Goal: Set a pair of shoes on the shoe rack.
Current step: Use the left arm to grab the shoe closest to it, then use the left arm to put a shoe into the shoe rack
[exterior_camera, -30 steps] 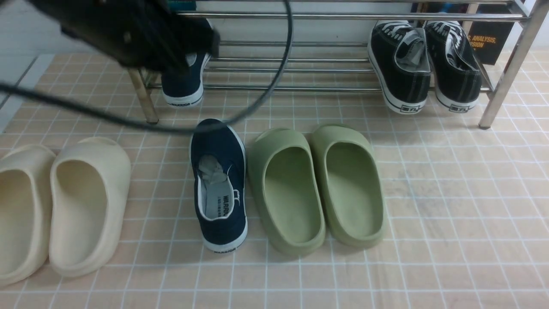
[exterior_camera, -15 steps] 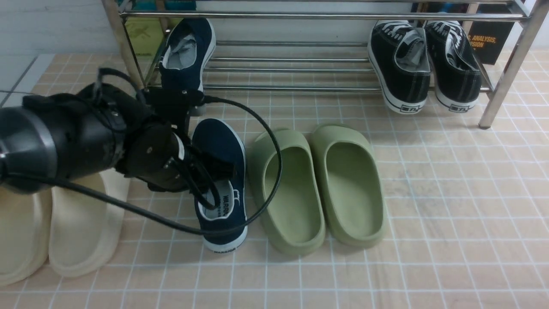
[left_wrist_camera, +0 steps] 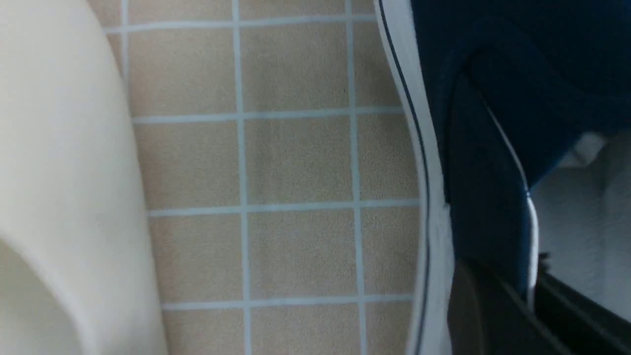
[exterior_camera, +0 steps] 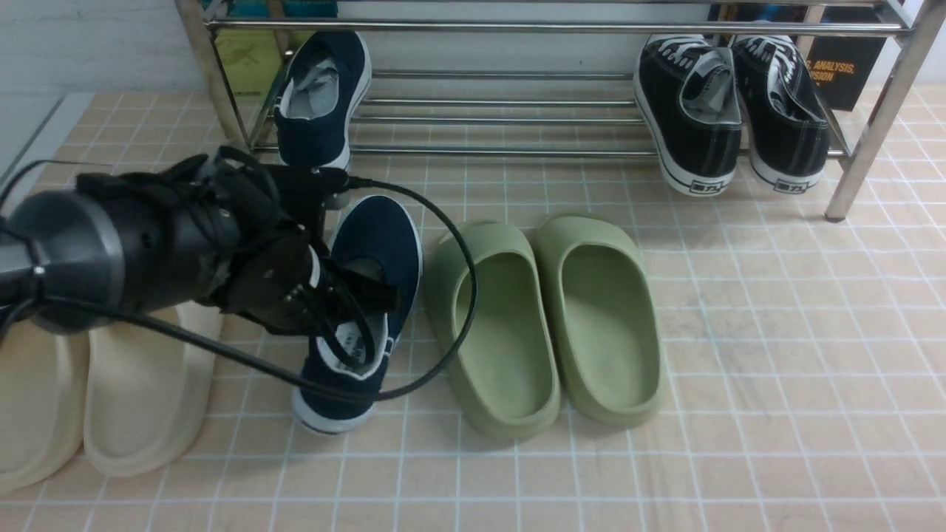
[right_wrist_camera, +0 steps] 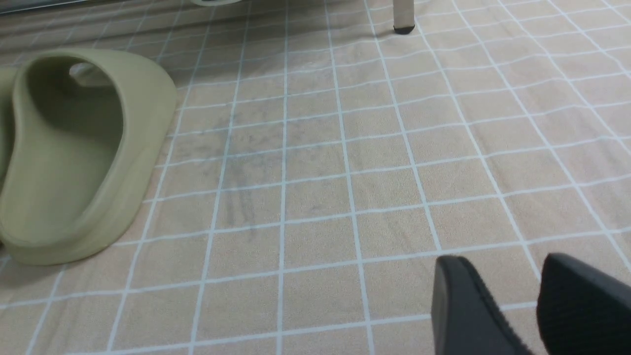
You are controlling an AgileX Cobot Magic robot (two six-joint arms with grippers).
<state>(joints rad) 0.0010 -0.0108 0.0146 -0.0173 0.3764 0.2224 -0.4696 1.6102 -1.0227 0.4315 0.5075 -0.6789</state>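
Half a second ago the navy shoe (exterior_camera: 373,236) lay flat and straight on the floor with its heel print facing the camera. Now it is skewed and tipped, its heel swung toward the robot's left, and the left pincer (exterior_camera: 366,292) is pinching the shoe's side wall at the opening. A second ago that arm was up at the shoe rack (exterior_camera: 517,28), covering the other navy shoe (exterior_camera: 318,125). That shoe now shows in full on the lowest bars, beyond the pincer. The black cable (exterior_camera: 460,295) loops round the held shoe on the side toward the green slides (exterior_camera: 502,325), which lie just beside the pincer. The cream slides (exterior_camera: 140,399) lie under and behind the arm. The floor (exterior_camera: 776,332) is a mat of small beige squares with white lines, faintly scuffed, with a white wall behind the rack. The black sneakers (exterior_camera: 695,111) rest at the rack's far end, well away from the pincer. Only the left wrist view shows the grip closely, with one dark finger (left_wrist_camera: 473,315) outside the white-trimmed collar and one inside. Only the right wrist view shows the right pincer (right_wrist_camera: 512,291), spread and empty over bare tiles, with a rack foot (right_wrist_camera: 403,19) beyond it.
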